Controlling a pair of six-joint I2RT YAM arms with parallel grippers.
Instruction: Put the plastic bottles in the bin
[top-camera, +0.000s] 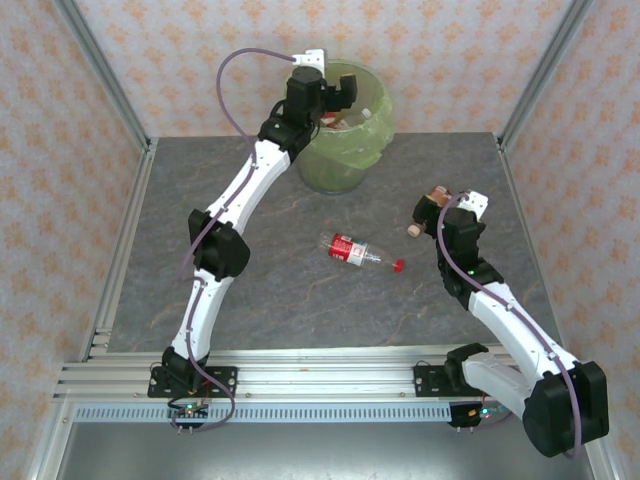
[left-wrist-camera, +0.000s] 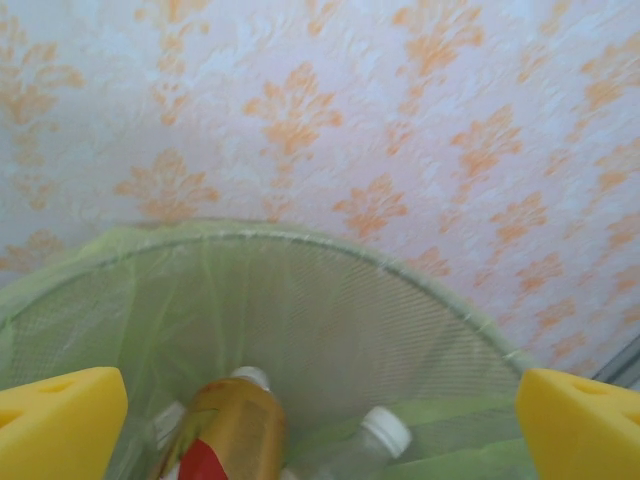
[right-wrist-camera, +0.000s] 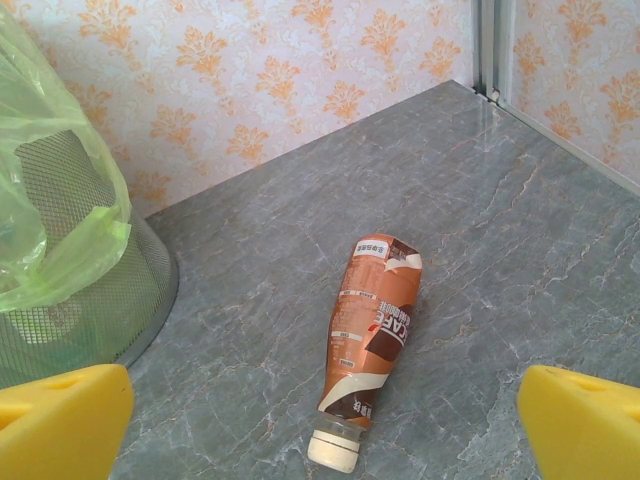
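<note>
Grey stone-look table (top-camera: 300, 320), papered walls on three sides.

Nearest the bases: red-label bottle (top-camera: 350, 249) on its side mid-table, well apart from both arms. Red cap (top-camera: 398, 265) just off its neck; attached or loose, I cannot tell.

Further out: right gripper (right-wrist-camera: 320, 430) hovers over brown-label bottle (right-wrist-camera: 372, 320), jaws fully spread, holding nothing. Bottle lies flat, cap end toward the wrist.

Far edge: bin (top-camera: 345, 165), green liner (right-wrist-camera: 50, 200) bulging over the rim. Left gripper (left-wrist-camera: 320, 425) above its mouth, jaws wide, empty. Amber bottle (left-wrist-camera: 232, 430) and white-capped bottle (left-wrist-camera: 385, 432) lie inside.

Risks, judged:
- Round bottles roll if one finger lands first.
- A pinch at the tapered neck may squirt the brown-label bottle out or let it swing.
- The loose liner could snag a finger, and a snag may drag or tip the bin.
- The red-label bottle looks reachable by both arms, so a clash is possible.
</note>
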